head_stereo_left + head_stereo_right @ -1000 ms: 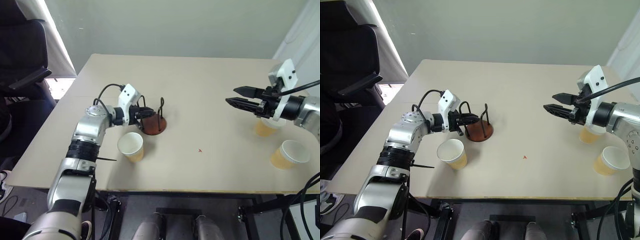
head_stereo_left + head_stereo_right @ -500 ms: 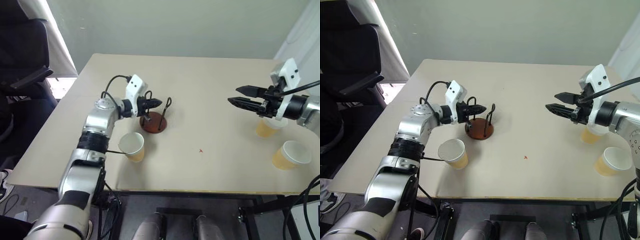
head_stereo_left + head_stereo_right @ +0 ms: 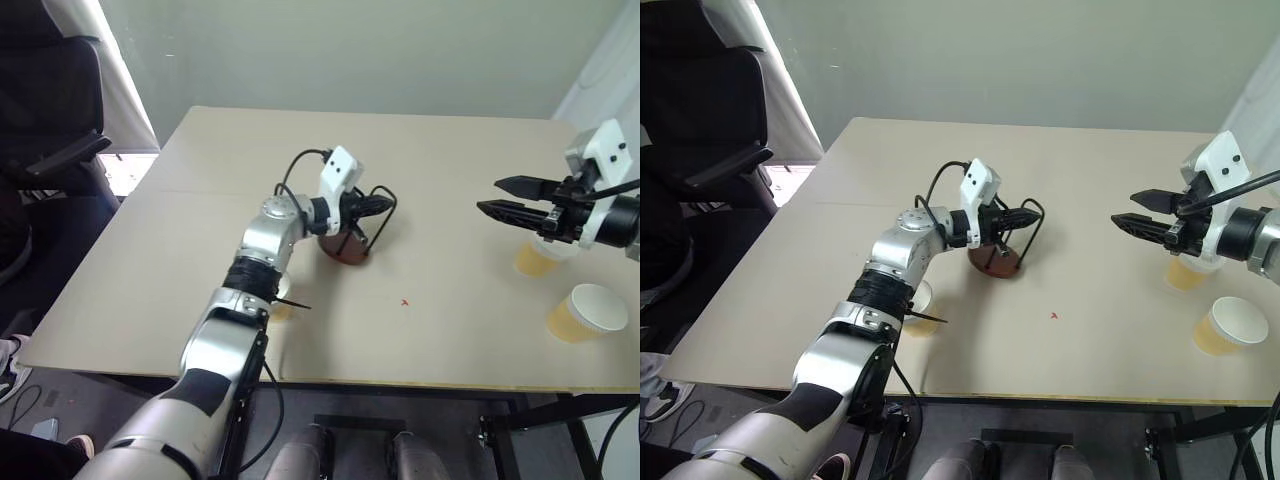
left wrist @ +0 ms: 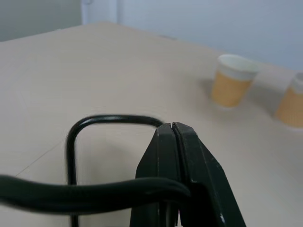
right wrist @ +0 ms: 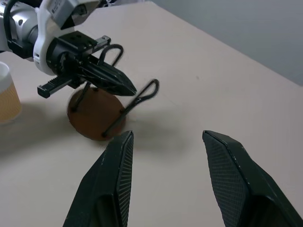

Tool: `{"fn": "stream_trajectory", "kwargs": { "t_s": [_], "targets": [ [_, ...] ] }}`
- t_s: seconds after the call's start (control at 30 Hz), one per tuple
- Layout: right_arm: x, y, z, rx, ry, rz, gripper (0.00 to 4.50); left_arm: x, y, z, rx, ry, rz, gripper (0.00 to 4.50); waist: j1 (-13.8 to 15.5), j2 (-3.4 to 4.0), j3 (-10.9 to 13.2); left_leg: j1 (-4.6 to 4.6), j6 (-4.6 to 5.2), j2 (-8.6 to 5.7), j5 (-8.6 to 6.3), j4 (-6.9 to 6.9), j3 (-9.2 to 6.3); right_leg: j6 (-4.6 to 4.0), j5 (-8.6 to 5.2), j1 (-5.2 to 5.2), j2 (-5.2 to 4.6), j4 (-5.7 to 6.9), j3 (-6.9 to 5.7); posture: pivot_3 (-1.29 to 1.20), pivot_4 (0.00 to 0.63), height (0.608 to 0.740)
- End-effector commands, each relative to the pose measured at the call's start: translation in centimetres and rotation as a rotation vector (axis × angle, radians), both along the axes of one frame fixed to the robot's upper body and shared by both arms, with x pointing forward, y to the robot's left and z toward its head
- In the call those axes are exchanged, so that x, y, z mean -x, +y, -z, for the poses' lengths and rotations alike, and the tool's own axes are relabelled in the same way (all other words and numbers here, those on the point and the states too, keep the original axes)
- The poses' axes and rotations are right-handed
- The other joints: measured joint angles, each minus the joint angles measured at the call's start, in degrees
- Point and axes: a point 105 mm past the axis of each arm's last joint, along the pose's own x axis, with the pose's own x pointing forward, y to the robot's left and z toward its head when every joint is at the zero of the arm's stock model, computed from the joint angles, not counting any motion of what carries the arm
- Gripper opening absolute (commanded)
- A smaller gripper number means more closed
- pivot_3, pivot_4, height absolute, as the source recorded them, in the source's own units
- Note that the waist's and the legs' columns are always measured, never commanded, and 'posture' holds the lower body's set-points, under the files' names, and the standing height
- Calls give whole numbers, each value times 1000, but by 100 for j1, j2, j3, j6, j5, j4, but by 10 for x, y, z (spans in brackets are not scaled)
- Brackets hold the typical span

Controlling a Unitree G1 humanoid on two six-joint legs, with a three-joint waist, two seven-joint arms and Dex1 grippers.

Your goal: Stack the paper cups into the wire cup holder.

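The wire cup holder (image 3: 346, 249), a reddish-brown disc with black wire loops (image 4: 113, 119), sits tilted near the table's middle. My left gripper (image 3: 376, 204) is shut on one of its upper wires; the wrist view shows the fingers (image 4: 163, 156) pressed together on the wire. One paper cup (image 3: 921, 299) stands near the front, mostly hidden behind my left forearm. Two more paper cups (image 3: 534, 259) (image 3: 586, 311) stand at the right. My right gripper (image 3: 489, 195) hovers open above the table beside them, pointing toward the holder (image 5: 97, 116), with nothing between its fingers (image 5: 118, 161).
The tan table (image 3: 440, 150) has bare room between the holder and the right-hand cups, with a small red mark (image 3: 404, 301) on it. A black chair (image 3: 45, 110) stands off the table's left side.
My left gripper has swept to the right, dragging the wire cup holder away from the near cup toward the table's middle. The right gripper has drifted slightly right.
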Motion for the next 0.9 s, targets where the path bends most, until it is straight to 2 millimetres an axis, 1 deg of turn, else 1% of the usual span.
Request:
{"fn": "stream_trajectory", "kwargs": {
  "t_s": [0.03,0.13,0.2,0.27,0.4,0.47,0.6,0.73,0.9],
  "targets": [
    [9,-2,-16,1,-64,2,2312,7,-18,-21,25,-74,58,25,-1,0,0,0,0,0,0,0,2,1,0,0,0,1,0,0,150,740],
    [11,-2,-15,1,-63,8,2312,10,-25,-22,23,-86,79,25,-1,0,0,1,1,0,0,1,1,5,-2,0,-1,4,1,0,150,740],
    [13,-4,-15,3,-62,20,2312,16,-35,-18,16,-78,121,25,2,0,0,2,2,0,-1,1,2,6,-2,-1,-1,6,2,0,150,740],
    [16,-6,-15,5,-58,28,2312,22,-43,-9,8,-57,153,25,22,0,0,1,5,0,-2,6,2,12,-6,1,-2,12,1,0,150,740],
    [22,-9,-12,17,-34,37,2312,34,-51,12,-11,-9,194,25,28,1,0,-1,18,-3,-13,31,5,26,-15,7,-7,24,1,0,150,740],
    [25,-11,-9,37,-11,41,2312,40,-55,20,-11,14,211,25,28,1,0,-1,19,-4,-18,40,6,31,-20,8,-7,32,2,0,150,740],
    [33,-19,-1,79,44,43,2312,50,-60,29,-10,43,235,25,37,0,0,-1,21,-4,-21,53,11,35,-27,8,-9,50,2,0,150,740],
    [36,-28,4,114,68,62,2312,56,-63,33,-13,53,245,25,43,0,0,1,25,-6,-28,66,12,37,-31,14,-13,59,2,0,150,740],
    [36,-27,4,113,65,56,2312,60,-62,35,-29,63,259,25,34,0,0,10,34,-8,-33,74,22,40,-33,18,-19,68,3,0,150,740]
  ]
}}
